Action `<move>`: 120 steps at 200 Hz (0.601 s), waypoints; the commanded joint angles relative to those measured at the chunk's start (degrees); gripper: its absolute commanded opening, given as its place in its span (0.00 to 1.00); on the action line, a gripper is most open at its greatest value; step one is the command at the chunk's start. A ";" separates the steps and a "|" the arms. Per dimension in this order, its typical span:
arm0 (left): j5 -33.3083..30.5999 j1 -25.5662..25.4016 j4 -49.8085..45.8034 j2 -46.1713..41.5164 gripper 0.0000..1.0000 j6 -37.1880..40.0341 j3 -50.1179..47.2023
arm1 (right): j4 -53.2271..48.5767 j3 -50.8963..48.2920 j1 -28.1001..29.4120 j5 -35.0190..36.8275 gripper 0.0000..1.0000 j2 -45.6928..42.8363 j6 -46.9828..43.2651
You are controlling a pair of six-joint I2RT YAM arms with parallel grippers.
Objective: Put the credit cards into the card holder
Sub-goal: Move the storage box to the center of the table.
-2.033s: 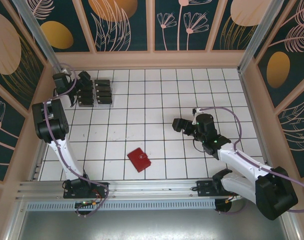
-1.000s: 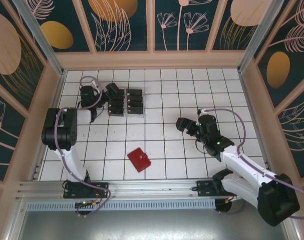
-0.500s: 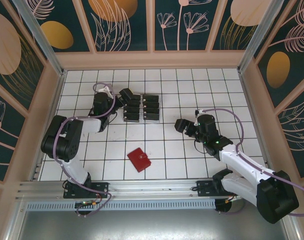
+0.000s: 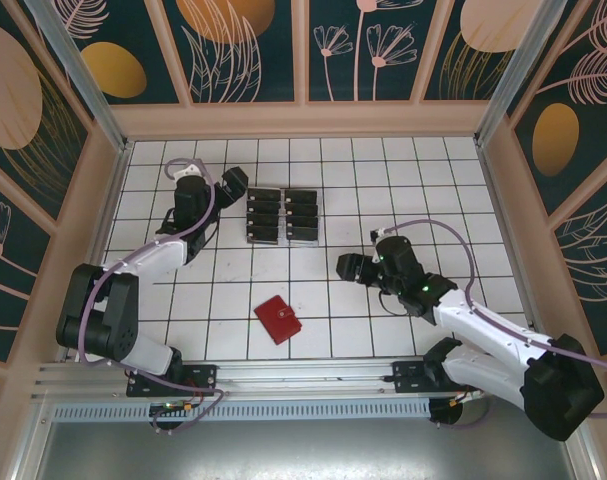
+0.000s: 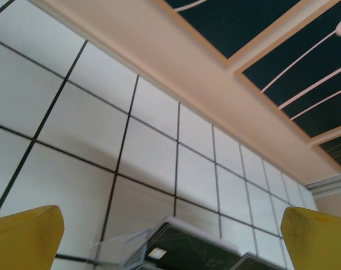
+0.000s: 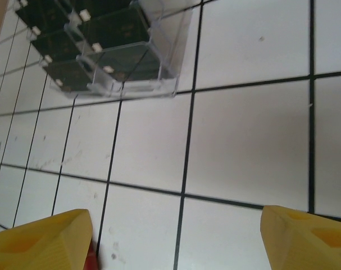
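We see the left gripper (image 4: pixel 231 182) and the right gripper (image 4: pixel 351 267) with jaws spread wide, both empty. The credit cards (image 4: pixel 283 215) sit in a clear rack (image 6: pixel 167 84), cut off in both wrist views. The card holder (image 4: pixel 278 319) lies apart on the tabletop (image 4: pixel 463 180).

The clear rack (image 5: pixel 117 253) and its black cards (image 5: pixel 187 248) are cut off at the bottom of the left wrist view. In the right wrist view, just a sliver of the red wallet (image 6: pixel 92 263) peeks in at the bottom edge.
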 commanded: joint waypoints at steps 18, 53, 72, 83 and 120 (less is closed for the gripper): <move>5.85 0.23 5.28 1.53 0.99 5.48 -4.65 | -2.40 1.74 4.84 5.20 0.79 -0.18 1.91; 10.08 0.24 12.54 5.74 0.99 4.82 -6.25 | -1.40 0.52 5.95 5.77 0.79 0.14 3.07; 11.83 0.20 17.63 7.80 0.99 3.00 -7.35 | -1.31 0.24 5.96 5.86 0.79 0.30 3.16; 12.94 0.24 20.00 9.08 0.99 1.89 -7.62 | -1.38 0.04 5.99 6.10 0.79 0.51 3.07; 14.41 -0.81 26.36 11.20 0.99 -0.92 -8.95 | -1.16 -0.48 6.02 6.39 0.79 0.90 3.16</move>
